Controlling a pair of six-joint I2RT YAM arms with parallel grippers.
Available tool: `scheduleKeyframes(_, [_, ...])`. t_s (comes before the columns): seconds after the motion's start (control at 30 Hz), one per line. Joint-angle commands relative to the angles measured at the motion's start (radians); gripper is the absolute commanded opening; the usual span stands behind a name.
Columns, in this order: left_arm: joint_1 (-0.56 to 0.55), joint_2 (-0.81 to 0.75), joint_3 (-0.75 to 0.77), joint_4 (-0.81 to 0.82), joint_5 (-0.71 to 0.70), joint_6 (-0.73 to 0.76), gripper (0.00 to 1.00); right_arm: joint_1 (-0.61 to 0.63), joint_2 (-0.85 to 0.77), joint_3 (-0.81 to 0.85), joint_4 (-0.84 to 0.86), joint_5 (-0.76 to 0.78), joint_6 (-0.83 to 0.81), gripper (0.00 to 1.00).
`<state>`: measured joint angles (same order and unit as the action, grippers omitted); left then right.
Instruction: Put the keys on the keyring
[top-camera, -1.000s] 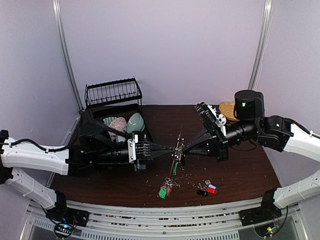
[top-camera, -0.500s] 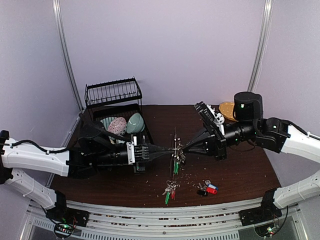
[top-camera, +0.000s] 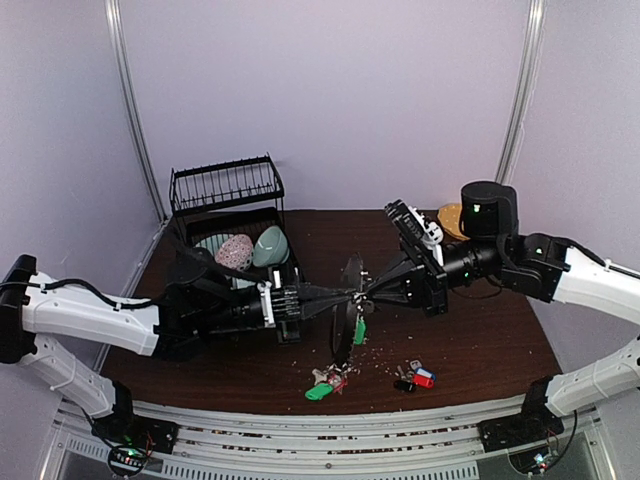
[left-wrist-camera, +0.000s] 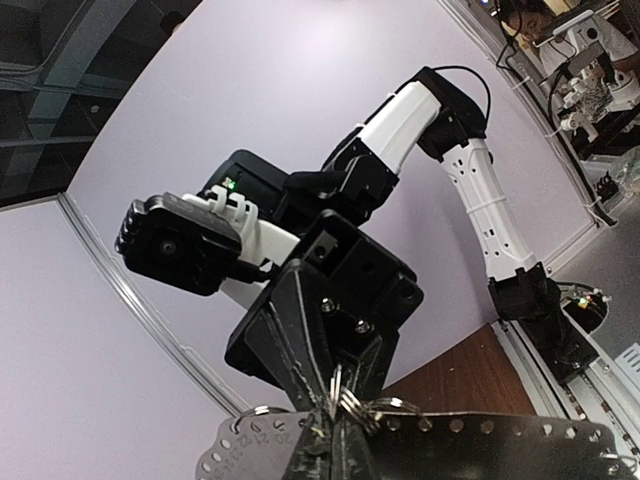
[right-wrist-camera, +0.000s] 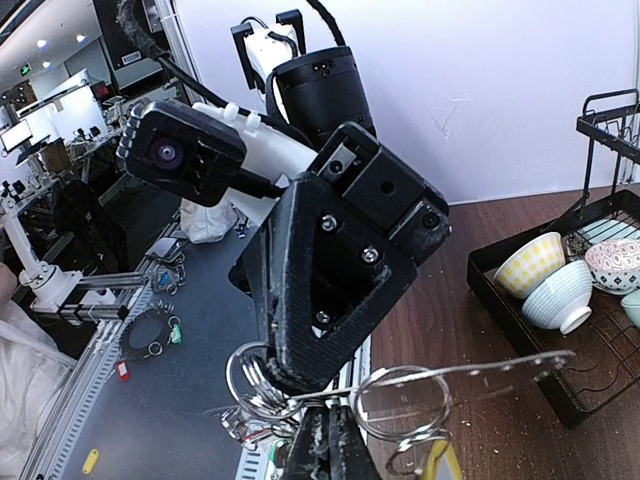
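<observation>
The keyring (right-wrist-camera: 500, 367), clamped by left gripper (top-camera: 347, 297) and right gripper (top-camera: 364, 293); I keep one grip fixed, sliding the green-tagged key (top-camera: 358, 330) below it fully on

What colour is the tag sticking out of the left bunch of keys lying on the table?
Green; the tag shows best in the top external view.
</observation>
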<state>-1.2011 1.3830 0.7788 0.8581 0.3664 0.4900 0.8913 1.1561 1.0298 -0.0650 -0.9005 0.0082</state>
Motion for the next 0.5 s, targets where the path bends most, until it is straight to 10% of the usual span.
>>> scheduleKeyframes(0.0, [-0.011,0.021,0.004,0.179,0.024,-0.046,0.00,0.005,0.002,0.032,0.024,0.028,-0.001,0.00])
scheduleKeyframes(0.2, [-0.008,-0.001,-0.021,0.168,-0.010,-0.050,0.00,0.003,-0.088,-0.004,-0.023,0.178,-0.031,0.26])
scheduleKeyframes(0.47, [-0.008,0.004,-0.034,0.202,-0.018,-0.067,0.00,0.002,-0.147,-0.013,-0.032,0.243,-0.086,0.36])
